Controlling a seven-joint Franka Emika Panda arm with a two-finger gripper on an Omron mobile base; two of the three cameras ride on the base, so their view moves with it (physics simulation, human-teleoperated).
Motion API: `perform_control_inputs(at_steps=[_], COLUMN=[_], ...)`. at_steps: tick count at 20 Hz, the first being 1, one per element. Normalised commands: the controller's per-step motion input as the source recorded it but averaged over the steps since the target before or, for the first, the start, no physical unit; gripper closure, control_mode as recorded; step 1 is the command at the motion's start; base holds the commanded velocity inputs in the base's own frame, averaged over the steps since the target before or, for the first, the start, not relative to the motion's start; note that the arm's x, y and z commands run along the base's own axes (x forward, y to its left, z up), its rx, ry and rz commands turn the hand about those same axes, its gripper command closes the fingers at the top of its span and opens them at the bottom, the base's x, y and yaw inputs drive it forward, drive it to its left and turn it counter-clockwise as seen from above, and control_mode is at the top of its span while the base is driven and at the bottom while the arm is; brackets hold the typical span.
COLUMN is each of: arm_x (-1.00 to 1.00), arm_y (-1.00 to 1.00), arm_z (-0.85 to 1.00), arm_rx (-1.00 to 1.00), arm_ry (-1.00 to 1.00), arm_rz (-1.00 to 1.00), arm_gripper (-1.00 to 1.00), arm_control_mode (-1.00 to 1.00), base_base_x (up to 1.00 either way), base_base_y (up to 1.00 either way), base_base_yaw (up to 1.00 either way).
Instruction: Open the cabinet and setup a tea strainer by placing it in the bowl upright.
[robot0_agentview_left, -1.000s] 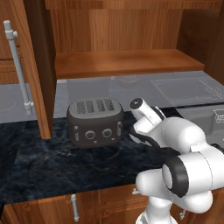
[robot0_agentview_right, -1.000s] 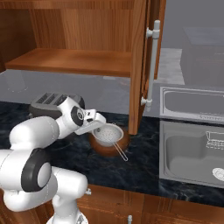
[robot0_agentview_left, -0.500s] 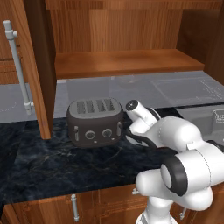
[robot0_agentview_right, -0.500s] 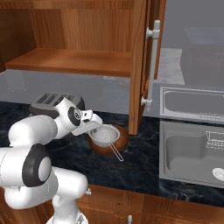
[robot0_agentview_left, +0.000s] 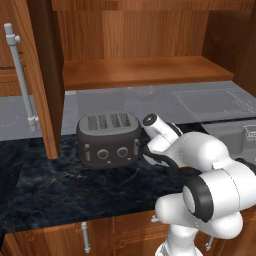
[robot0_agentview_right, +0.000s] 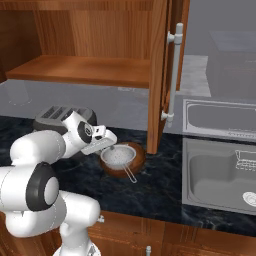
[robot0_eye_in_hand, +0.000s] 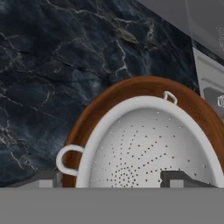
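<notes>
Gripper: low over the counter, at the left edge of the bowl, hanging just above the strainer's rim. In the hand view one fingertip sits over the mesh and the other at the lower left, outside the rim; they stand wide apart with the rim between them, and nothing is clamped.

Strainer: silvery perforated cup lying open side up inside the bowl, its thin handle sticking out over the bowl's front edge toward the counter front. In the hand view its rim nearly matches the bowl's inner width, with a small loop on each of two sides.

Bowl: brown wood, on the dark marble counter, just right of the toaster and just in front of the open door's lower end.

Toaster: dark grey, four slots, on the counter left of the arm.

Cabinet: both doors swung open, wooden shelf bare, long silver bar handle on the right door.

Sink: grey basin, right of the bowl, well apart.
</notes>
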Motion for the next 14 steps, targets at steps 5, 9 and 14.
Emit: perform_control_inputs(at_steps=[5, 9, 14], arm_x=[0.0, 0.0, 0.0], arm_y=[0.0, -0.08, -0.08], arm_z=[0.0, 0.0, 0.15], arm_rx=[0.0, 0.0, 0.01], arm_ry=[0.0, 0.0, 0.02], arm_rz=[0.0, 0.0, 0.0], arm_gripper=[-1.0, -1.0, -1.0], arm_control_mode=[-1.0, -1.0, -1.0], base_base_x=[0.0, 0.0, 0.0], base_base_y=[0.0, 0.0, 0.0], base_base_yaw=[0.0, 0.0, 0.0])
